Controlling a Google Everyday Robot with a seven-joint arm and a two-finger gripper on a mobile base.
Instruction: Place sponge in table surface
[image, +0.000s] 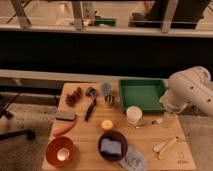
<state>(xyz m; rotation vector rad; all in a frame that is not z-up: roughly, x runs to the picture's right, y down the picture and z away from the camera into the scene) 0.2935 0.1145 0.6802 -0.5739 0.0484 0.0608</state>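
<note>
The sponge (111, 146), a small blue-grey pad, lies inside the dark maroon bowl (113, 136) near the front of the table surface (90, 135), a light tan wooden top. My white arm (190, 92) reaches in from the right above the table's right edge. The gripper (168, 118) hangs at its lower end, just right of the white cup (133, 115). It is well apart from the bowl and sponge, open with nothing in it.
A green tray (142, 94) sits at the back right. A grey-blue cloth (133, 159) lies beside the bowl. An orange bowl (60, 150), a dark grey block (65, 116), a black utensil (90, 107), an orange fruit (106, 125) and pale yellow sticks (165, 146) are spread over the top.
</note>
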